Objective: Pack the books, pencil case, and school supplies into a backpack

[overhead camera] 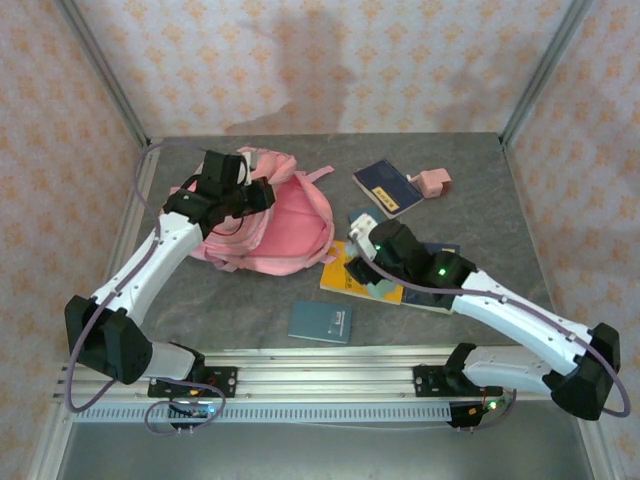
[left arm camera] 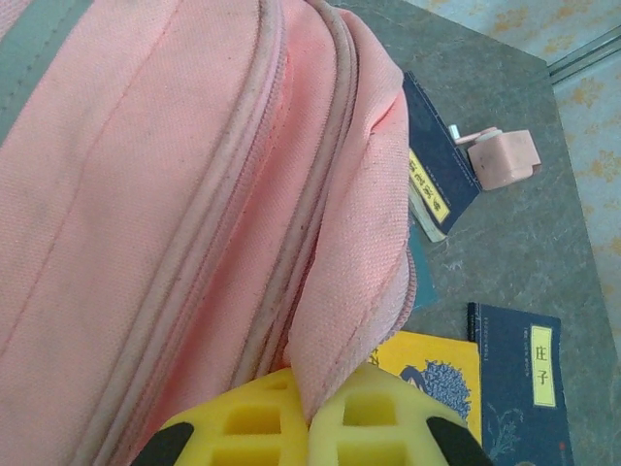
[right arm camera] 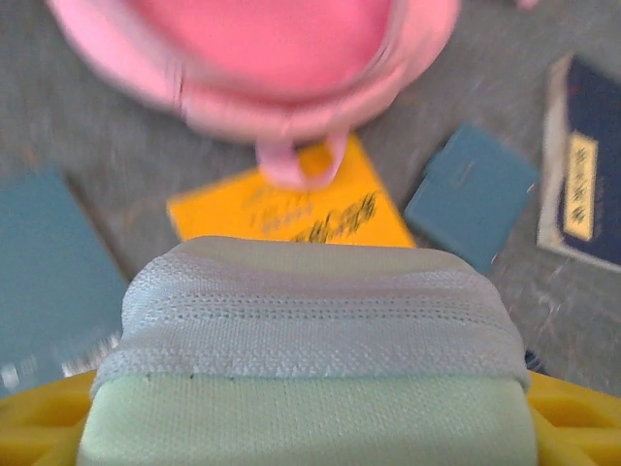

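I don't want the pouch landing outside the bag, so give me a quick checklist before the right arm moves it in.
1. Left fingers pinching the backpack flap: ok.
2. Backpack mouth open, inner lining showing: ok.
3. Pencil case gripped between the right fingers: ok.
4. Pencil case over the opening: not ok, it sits beside the bag, near the yellow book.
5. Room inside the bag: cannot tell.
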`<state>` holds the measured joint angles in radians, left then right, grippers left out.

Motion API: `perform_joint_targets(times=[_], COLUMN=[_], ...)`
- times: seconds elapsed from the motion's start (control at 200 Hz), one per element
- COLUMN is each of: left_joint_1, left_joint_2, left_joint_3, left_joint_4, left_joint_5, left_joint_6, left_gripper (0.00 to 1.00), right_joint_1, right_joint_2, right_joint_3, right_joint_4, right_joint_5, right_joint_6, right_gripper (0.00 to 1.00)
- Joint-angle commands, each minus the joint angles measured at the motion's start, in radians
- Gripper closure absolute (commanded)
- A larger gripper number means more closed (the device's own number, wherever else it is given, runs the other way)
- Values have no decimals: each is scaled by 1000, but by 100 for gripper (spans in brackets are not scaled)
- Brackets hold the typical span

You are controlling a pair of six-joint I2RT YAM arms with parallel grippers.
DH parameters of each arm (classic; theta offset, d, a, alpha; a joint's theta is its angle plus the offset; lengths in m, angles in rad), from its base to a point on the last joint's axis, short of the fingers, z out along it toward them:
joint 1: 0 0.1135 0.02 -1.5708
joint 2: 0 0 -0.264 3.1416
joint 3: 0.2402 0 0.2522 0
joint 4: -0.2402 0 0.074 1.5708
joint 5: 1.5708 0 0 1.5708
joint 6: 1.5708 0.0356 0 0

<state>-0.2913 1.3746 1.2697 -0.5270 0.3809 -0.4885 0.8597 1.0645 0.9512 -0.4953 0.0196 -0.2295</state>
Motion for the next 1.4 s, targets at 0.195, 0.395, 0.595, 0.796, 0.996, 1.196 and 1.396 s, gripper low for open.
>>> perform_joint_targets(times=[0.195,0.395,0.595,0.796,0.996,1.196,1.396], left_joint_1=[17,19,22,24,24,23,25], left_joint_2=[-130,-134,-114,-85,-73,-40,14], left_joint_3=[117,203,244,281,301,333,382], left_joint_4=[-76,-162,-182,-189,-170,-156,-142], left_joint_5=[-21,-60,-47,-27,-16,-4,14], left_joint_6=[45,103,87,76,59,46,30], left_gripper=[100,100,100,100,100,100,100], right_joint_1=[-25,-33,-33,-33,-31,4,66], right_joint_2=[29,163,344,503,646,794,951], right_joint_3=[68,89,62,37,41,117,253], right_joint_4=[539,836,1107,1297,1388,1400,1336], right_joint_5=[178,132,79,73,116,69,0], right_joint_6=[345,574,864,1097,1294,1409,1481], right_gripper=[35,38,38,37,39,38,37])
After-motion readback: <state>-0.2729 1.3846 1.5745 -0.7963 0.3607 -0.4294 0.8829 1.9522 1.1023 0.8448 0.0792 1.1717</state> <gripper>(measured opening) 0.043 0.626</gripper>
